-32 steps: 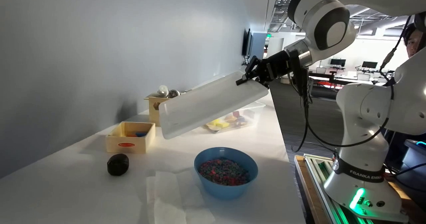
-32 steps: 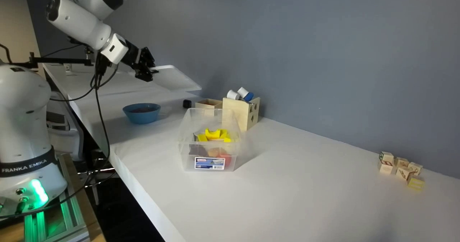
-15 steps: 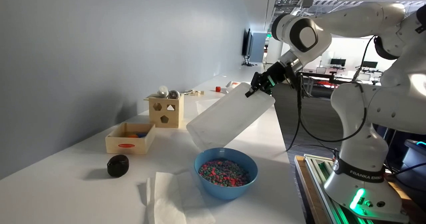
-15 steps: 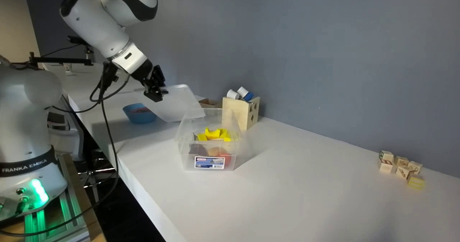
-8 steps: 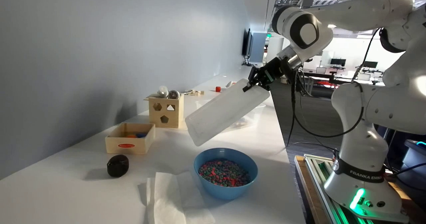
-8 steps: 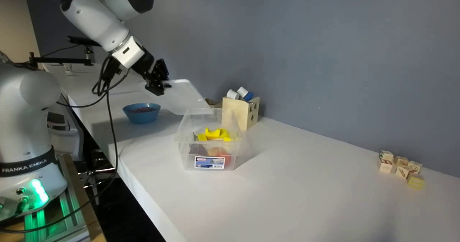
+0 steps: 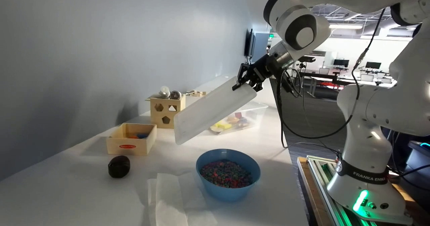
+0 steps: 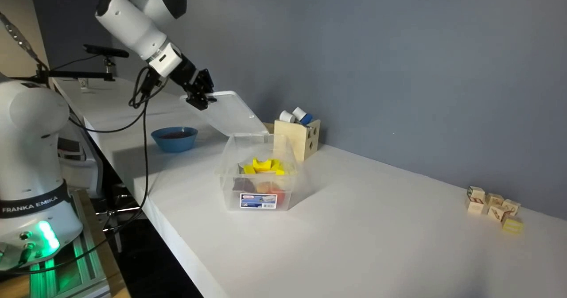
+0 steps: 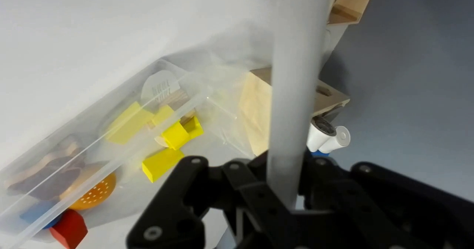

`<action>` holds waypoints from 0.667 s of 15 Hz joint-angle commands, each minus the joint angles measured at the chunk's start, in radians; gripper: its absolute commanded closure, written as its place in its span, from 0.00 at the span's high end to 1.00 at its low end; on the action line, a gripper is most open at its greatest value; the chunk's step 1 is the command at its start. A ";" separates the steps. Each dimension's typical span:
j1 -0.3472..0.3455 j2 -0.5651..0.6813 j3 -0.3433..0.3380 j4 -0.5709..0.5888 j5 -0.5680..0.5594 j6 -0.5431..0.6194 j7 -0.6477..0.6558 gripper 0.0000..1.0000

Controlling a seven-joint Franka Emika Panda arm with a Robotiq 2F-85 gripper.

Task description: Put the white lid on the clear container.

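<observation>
The white lid point(image 7: 211, 111) hangs tilted in the air, off the clear container point(image 8: 252, 146), sloping down from the gripper point(image 7: 247, 86), whose jaws are clenched on its upper edge; the wrist view shows that edge running into the grip. In an exterior view the lid hides part of the container. Inside the container lie yellow pieces point(image 8: 262, 165), an orange dotted piece point(image 9: 99, 194) and a red block point(image 9: 70, 227). Near the container, touching or apart I cannot tell, stands a holed wooden box point(image 8: 290, 137) bearing two white cylinders point(image 8: 287, 117). Farther from the container, on the side where the lid hangs, are an open wooden tray point(image 7: 114, 146), a rounded black object point(image 7: 119, 166), a blue bowl point(image 7: 226, 194) of small red and green bits point(image 7: 226, 175), and a white sheet point(image 7: 171, 199). Well apart from the container, on its opposite side, wooden blocks point(image 8: 499, 212) sit grouped on the white table point(image 8: 354, 245).
</observation>
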 commanded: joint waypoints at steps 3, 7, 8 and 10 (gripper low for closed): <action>-0.085 0.196 0.129 0.120 -0.046 0.007 0.113 0.01; -0.066 0.205 0.122 0.109 -0.026 -0.004 0.080 0.06; -0.063 0.224 0.123 0.115 -0.026 -0.004 0.080 0.06; -0.061 0.247 0.123 0.124 -0.026 -0.004 0.080 0.06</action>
